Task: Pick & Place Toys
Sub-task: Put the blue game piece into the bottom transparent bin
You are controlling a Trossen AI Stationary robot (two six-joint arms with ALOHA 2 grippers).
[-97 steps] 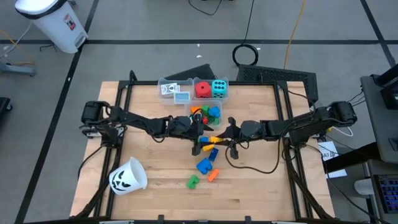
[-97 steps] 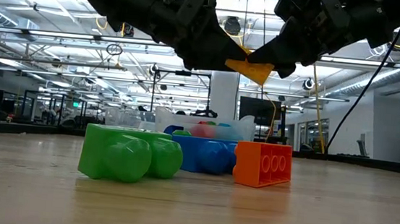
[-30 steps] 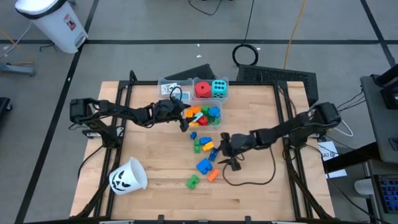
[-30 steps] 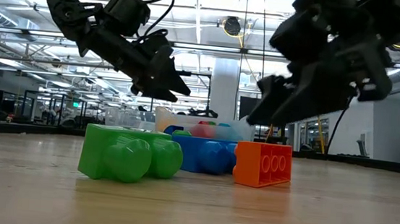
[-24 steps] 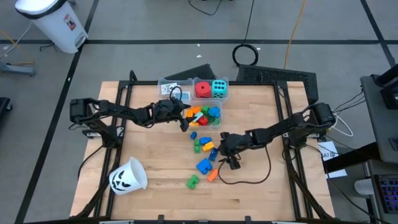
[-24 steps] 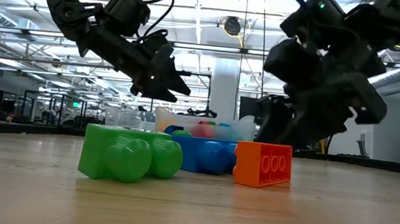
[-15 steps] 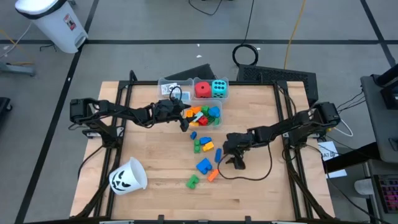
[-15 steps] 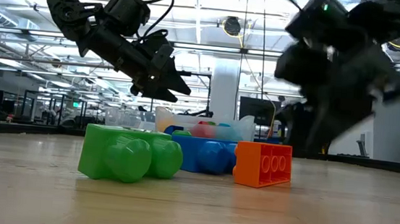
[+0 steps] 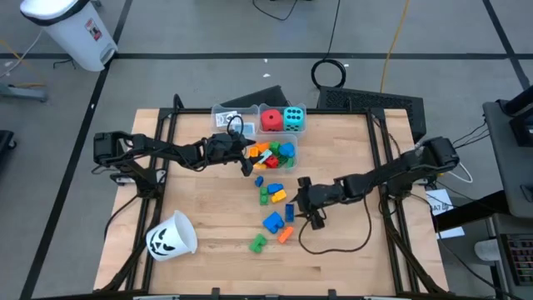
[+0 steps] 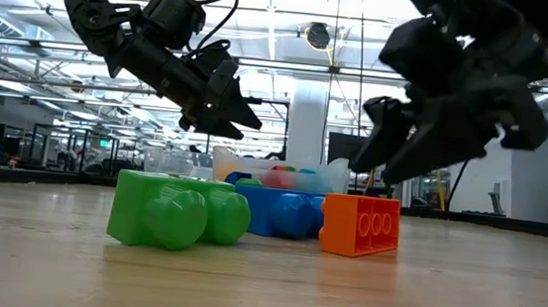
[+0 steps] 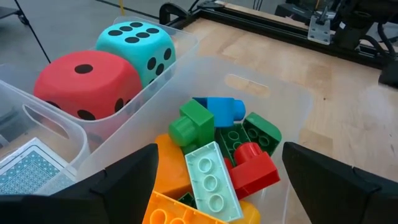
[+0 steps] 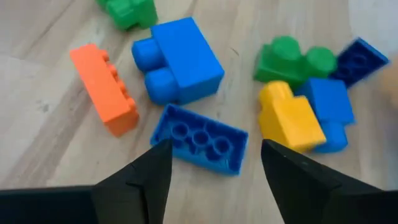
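Note:
Loose toys lie on the table's middle: a big blue block (image 9: 272, 222), an orange brick (image 9: 286, 235), a green block (image 9: 258, 242) and a small cluster (image 9: 271, 193). A flat blue brick (image 12: 199, 144) lies studs down under my right gripper (image 12: 214, 155), which hangs open above it with a finger to either side, clear of the table in the low view (image 10: 379, 148). My left gripper (image 9: 247, 165) hovers open over a clear bin (image 11: 280, 99) filled with several blocks. A red die (image 11: 87, 81) and a cyan die (image 11: 138, 46) sit in the bin beside it.
A third clear bin with picture cards (image 9: 232, 120) stands at the far side next to the dice. A white cup with a pumpkin face (image 9: 171, 237) lies on its side at the near left. Bare wood (image 9: 350, 250) stretches along the near edge and the right.
My right gripper has dipped toward the table beside the orange brick, swung a little toward the right edge, then come back up and over the flat blue brick, tipping as it went.

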